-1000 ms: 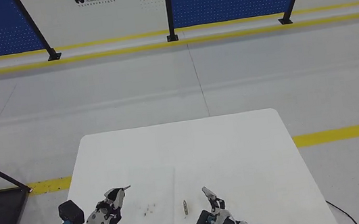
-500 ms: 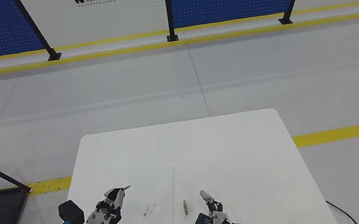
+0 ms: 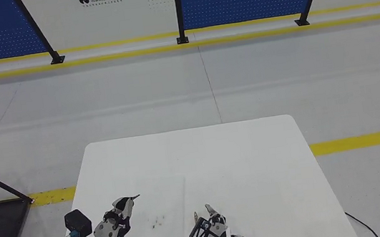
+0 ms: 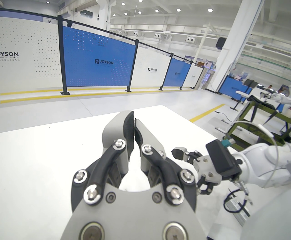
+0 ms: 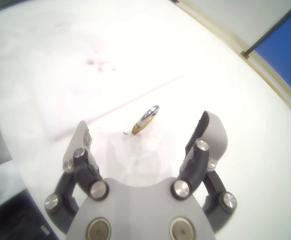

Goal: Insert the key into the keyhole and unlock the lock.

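Seemingly the jaws of the left gripper [image 4: 133,116] pinch a thin sliver, likely the key [image 3: 135,196], the arm held low and level over the worktop [image 3: 253,161]. Jaws of the right gripper [image 5: 143,121] are spread, angled down over the lock [image 5: 146,117] on the worktop.

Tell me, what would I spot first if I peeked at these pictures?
The little gold lock with its silver loop, sitting on the white table right in front of the right gripper, which has its fingers spread wide. Off to the side, the left gripper is pinched shut over the table.
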Robot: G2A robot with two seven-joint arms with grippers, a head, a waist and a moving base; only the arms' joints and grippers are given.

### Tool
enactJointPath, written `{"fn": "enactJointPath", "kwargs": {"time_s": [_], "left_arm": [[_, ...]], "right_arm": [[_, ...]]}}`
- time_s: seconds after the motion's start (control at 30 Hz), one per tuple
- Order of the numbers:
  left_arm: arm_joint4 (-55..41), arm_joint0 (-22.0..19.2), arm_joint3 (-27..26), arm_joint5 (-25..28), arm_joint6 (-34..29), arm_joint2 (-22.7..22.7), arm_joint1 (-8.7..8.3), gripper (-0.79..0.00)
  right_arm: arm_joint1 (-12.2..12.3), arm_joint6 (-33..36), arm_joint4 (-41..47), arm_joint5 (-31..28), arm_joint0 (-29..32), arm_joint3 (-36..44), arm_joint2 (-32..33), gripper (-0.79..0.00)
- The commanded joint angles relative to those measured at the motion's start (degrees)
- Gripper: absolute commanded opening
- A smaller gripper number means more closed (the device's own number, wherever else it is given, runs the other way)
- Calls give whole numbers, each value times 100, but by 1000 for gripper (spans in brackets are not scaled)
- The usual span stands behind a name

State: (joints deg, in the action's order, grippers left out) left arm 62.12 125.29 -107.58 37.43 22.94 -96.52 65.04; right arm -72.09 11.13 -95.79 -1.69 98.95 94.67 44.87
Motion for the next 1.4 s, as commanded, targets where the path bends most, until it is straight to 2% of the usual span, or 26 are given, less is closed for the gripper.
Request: {"fn": "enactJointPath", "kwargs": {"time_s": [0.0,0.07,0.1,0.2,0.4,0.67,0.77,0.83,0.87,1.03,1.13,1.23,1.37], "left_arm": [[0,0,0,0,0,0,0,-785],[0,0,0,0,0,0,0,-785],[0,0,0,0,0,0,0,-785],[0,0,0,0,0,0,0,-785],[0,0,0,0,0,0,0,-785],[0,0,0,0,0,0,0,-785],[0,0,0,0,0,0,0,-785],[0,0,0,0,0,0,0,-785],[0,0,0,0,0,0,0,-785],[0,0,0,0,0,0,0,-785],[0,0,0,0,0,0,0,-785],[-62,-43,-10,-45,-2,28,6,-785],[-503,-131,58,249,88,157,18,-785]], "right_arm": [[-27,78,68,64,-67,-80,-39,-92],[-60,109,179,55,-152,-180,-94,-305],[-76,114,212,78,-193,-231,-119,-345],[-127,134,323,176,-310,-398,-188,-400],[-203,136,490,408,-452,-627,-258,-456],[-243,169,541,451,-529,-717,-304,-493],[-262,186,581,474,-562,-765,-319,-557],[-274,195,598,484,-586,-797,-332,-760],[-279,194,612,488,-595,-811,-335,-785],[-289,73,643,541,-595,-840,-318,-785],[-258,-367,760,592,-465,-693,-192,-785],[-192,-1375,1206,318,-217,-505,45,-785],[-66,-2930,1677,-553,20,-453,424,-785]]}}
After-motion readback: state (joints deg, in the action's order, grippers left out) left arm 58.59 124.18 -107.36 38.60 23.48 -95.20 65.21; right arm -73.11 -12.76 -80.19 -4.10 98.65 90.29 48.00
